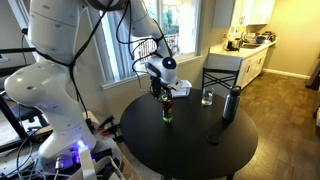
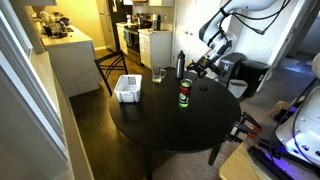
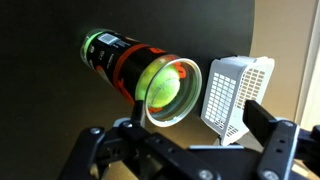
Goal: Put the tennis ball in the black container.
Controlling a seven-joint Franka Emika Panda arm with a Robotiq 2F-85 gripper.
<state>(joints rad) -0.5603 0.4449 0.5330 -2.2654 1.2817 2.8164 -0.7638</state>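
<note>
tennis ball point(image 3: 160, 85) sits inside black container point(image 3: 118, 60), upright on table point(image 1: 190, 150) | fingers point(image 3: 272, 130) spread apart, empty, above it | white basket point(image 3: 235, 95) near

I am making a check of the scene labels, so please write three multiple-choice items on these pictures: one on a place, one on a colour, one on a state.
1. Where is the tennis ball?
A. on the floor
B. inside the black container
C. on a chair

2. What colour is the mesh basket?
A. white
B. red
C. blue

3. In what state is the gripper?
A. shut on the tennis ball
B. shut on the mesh basket
C. open, holding nothing

Key:
1 B: the wrist view looks into the container's mouth, and the yellow-green ball sits inside it.
2 A: its grid walls are white against the dark table.
3 C: in the wrist view the fingers stand wide apart with nothing between them.
</note>
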